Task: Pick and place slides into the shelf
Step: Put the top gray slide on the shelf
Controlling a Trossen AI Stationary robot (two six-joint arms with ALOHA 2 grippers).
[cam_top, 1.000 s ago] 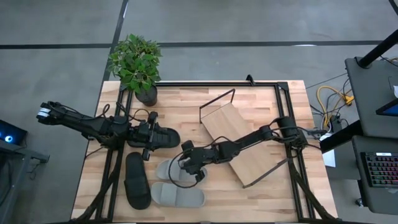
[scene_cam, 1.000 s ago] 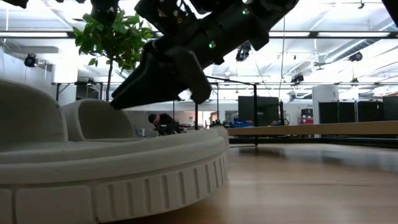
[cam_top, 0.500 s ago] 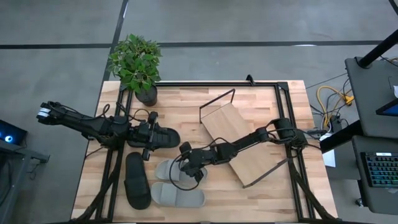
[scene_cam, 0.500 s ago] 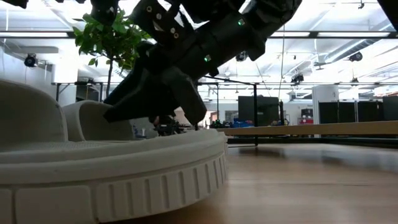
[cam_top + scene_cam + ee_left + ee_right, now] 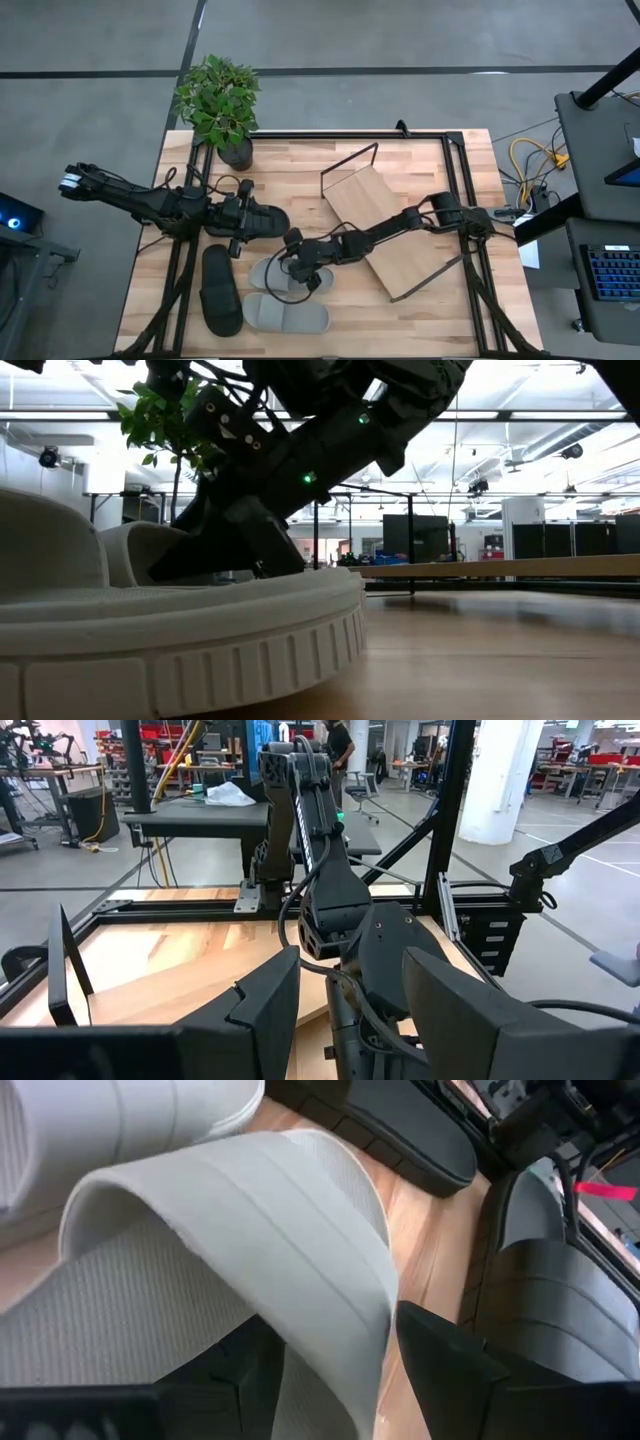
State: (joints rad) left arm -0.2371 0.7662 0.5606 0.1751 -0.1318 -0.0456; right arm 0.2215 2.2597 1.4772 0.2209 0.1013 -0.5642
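Note:
Two light grey slides lie near the table's front: one (image 5: 272, 272) farther in, one (image 5: 286, 315) by the near edge. My right gripper (image 5: 293, 262) is open and low over the farther one. In the right wrist view its fingers stand on either side of that slide's strap (image 5: 300, 1230), near where the strap meets the sole; I see no touch. One black slide (image 5: 222, 290) lies left of the grey pair. My left gripper (image 5: 240, 224) is open, held level over the other black slide (image 5: 262, 220). The shelf (image 5: 385, 235) stands slanted at centre right.
A potted plant (image 5: 220, 100) stands at the far left corner. Black frame rails (image 5: 455, 190) run along the table's sides. The nearer grey slide (image 5: 180, 630) fills the low view's foreground. Bare wood lies right of the grey slides and in front of the shelf.
My right gripper has sunk and moved a little toward the table's left, from above the farther grey slide down to its strap. The slides and the shelf have stayed where they were.

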